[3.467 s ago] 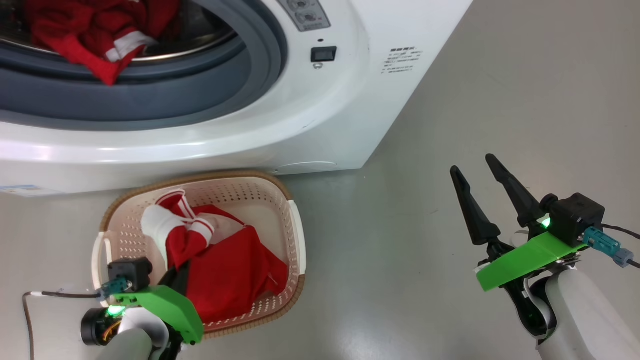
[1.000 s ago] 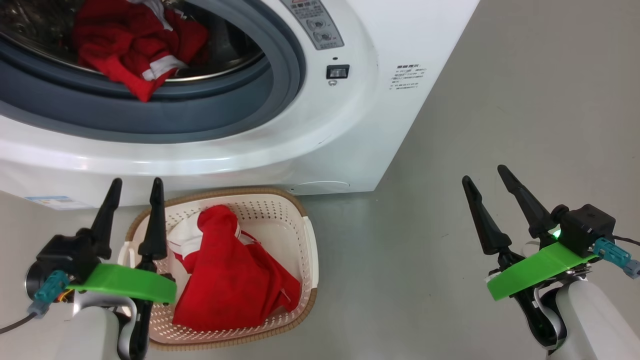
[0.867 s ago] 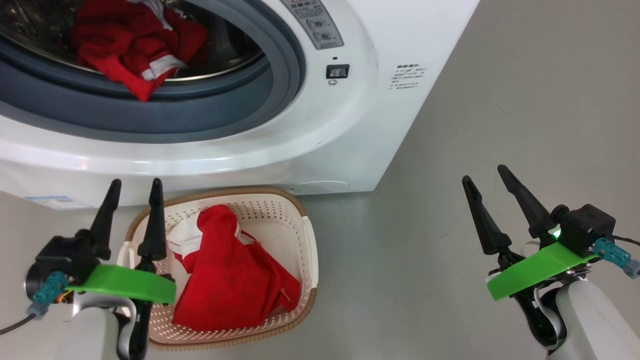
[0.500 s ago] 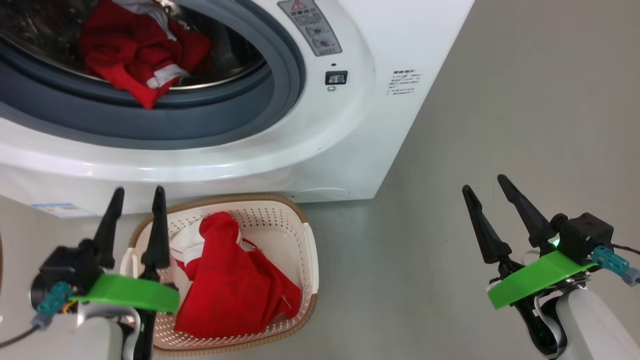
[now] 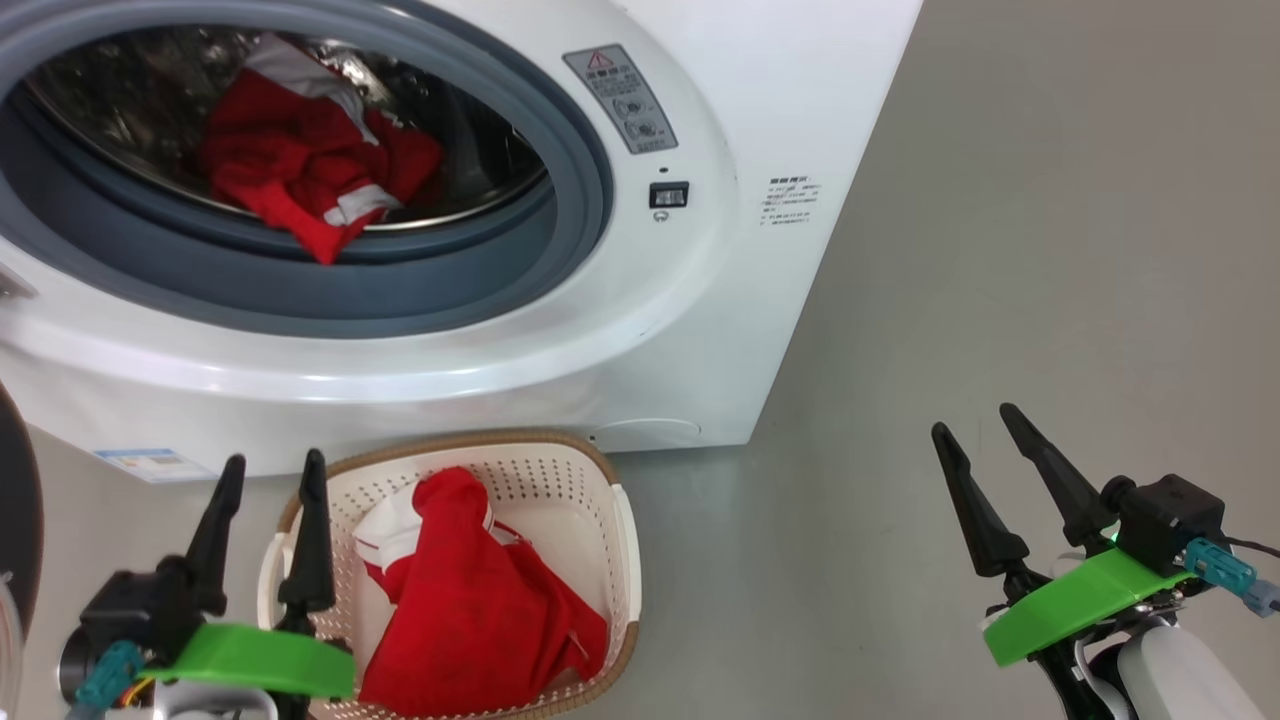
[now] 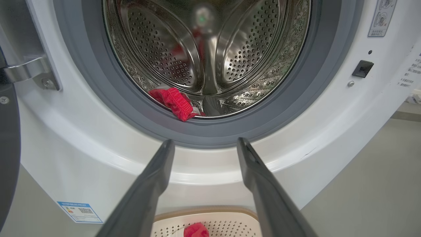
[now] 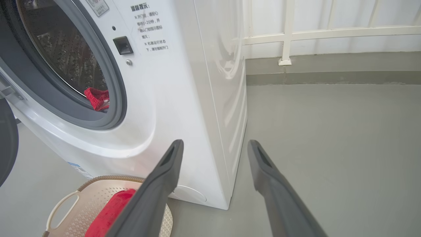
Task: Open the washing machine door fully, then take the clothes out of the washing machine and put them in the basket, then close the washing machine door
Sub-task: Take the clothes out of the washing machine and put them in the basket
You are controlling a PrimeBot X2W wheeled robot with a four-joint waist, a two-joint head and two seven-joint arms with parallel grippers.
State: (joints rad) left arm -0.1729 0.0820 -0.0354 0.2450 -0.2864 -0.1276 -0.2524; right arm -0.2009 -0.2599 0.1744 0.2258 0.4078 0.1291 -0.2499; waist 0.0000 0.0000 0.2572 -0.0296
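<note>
The white washing machine stands open, and the black rim of its door shows at the far left. Red clothes with white trim lie at the front of the steel drum, one corner hanging over the grey ring. More red clothes fill the cream basket on the floor below the opening. My left gripper is open and empty at the basket's left edge, and in the left wrist view its fingers point at the drum. My right gripper hangs open and empty over bare floor to the right.
Grey floor stretches to the right of the machine. A white railing runs along the wall behind it. The open door stands on its hinge at the left of the opening.
A few seconds ago my left gripper was low over the basket's red clothes; it now stands raised beside the basket, pointing at the machine. Over the last second the head view has shifted, showing more of the drum.
</note>
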